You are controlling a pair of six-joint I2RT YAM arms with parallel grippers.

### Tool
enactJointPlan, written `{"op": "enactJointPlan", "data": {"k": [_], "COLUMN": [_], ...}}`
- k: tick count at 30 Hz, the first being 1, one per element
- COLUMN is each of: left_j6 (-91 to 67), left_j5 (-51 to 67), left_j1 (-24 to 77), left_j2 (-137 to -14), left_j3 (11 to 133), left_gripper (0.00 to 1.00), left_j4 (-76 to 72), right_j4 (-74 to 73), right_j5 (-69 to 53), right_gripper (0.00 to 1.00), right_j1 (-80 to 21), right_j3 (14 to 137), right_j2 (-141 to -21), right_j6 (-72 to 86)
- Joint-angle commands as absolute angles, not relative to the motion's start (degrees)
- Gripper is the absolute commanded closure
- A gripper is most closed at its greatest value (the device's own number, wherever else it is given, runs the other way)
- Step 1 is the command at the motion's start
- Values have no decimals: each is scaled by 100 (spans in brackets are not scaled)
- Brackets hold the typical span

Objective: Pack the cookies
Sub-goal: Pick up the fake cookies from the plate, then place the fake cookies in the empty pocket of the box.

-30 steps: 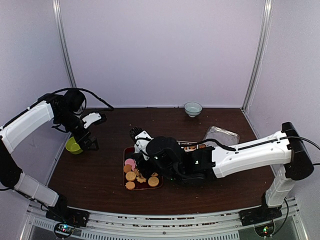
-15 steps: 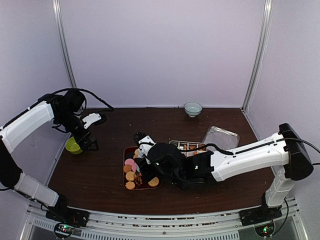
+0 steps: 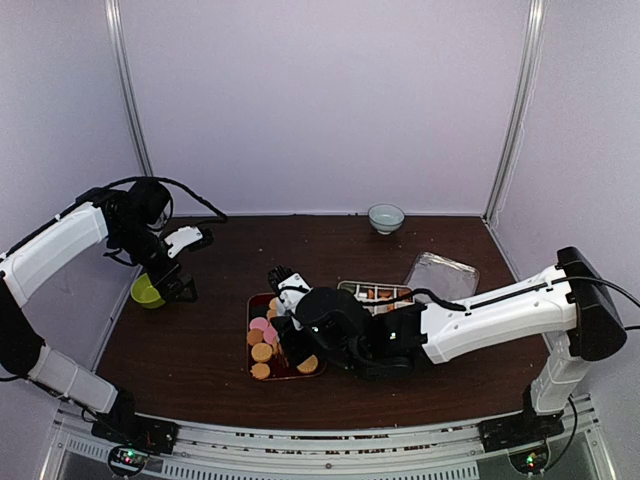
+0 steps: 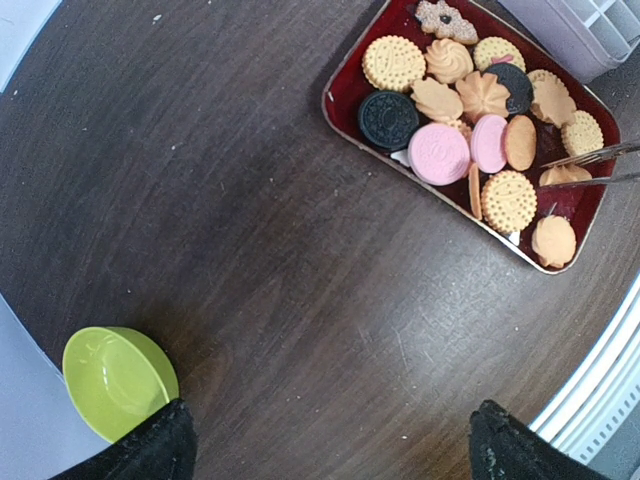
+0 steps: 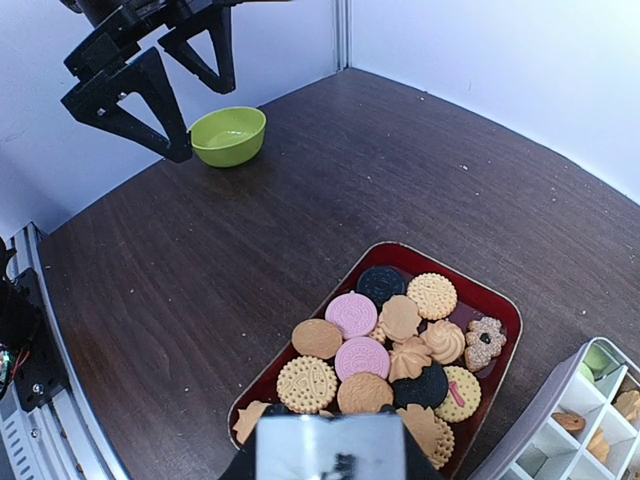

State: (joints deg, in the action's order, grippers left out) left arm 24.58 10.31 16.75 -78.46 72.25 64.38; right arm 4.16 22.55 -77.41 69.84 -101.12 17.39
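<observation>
The cookies [image 5: 390, 340] fill a red tray [image 5: 458, 275]: golden round ones, two pink, two dark brown and some flower shapes. My right gripper [image 5: 330, 440] hovers over the tray's near end, shut on the metal tongs [image 4: 600, 154]. In the left wrist view the tong tips straddle a golden cookie [image 4: 565, 176] at the tray's [image 4: 330, 100] edge; I cannot tell if it is pinched. My left gripper [image 4: 333, 450] hangs open and empty over bare table beside a green bowl [image 4: 115, 380]. From above, the right gripper [image 3: 295, 345] covers part of the tray [image 3: 252, 300].
A white compartment box [image 3: 375, 293] with a few cookies in its cells sits right of the tray. A clear plastic lid [image 3: 443, 270] lies further right. A small pale bowl [image 3: 386, 217] stands at the back wall. The green bowl [image 3: 148, 291] is at the left table edge.
My right arm has come down slightly over the tray, uncovering more of the compartment box. The left arm has not moved.
</observation>
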Motion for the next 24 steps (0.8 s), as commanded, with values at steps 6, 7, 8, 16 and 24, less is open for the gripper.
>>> {"op": "enactJointPlan", "data": {"k": [6,7,8,16,24], "left_j6": [2467,2469,2469,2465,2452], "left_j5": [1138,1130,1130,1088,1108], "left_j1": [1636,1640,1640,1640,1634], "left_j2": [-7785,-7782,-7787,-7799,-7814], "left_j3": [7225,7227,7233,7275,7290], "left_gripper": [2,2,2,2,2], "left_j4": [6394,6397,6394,6416,6406], "right_j4": [387,389,389,-234,-1058], "right_j5": [2369,2379,2396,2847,3448], "right_gripper": [100,100,100,100,100], "right_j1": [-7599,-7534,-7467,-6644,-5852], "right_j3": [6910,6851,6771,5873,5005], "right_j2": [-9302,-9148,-8966,-7435,-6361], "right_j6": [1778,1771,1761,1580,1323]}}
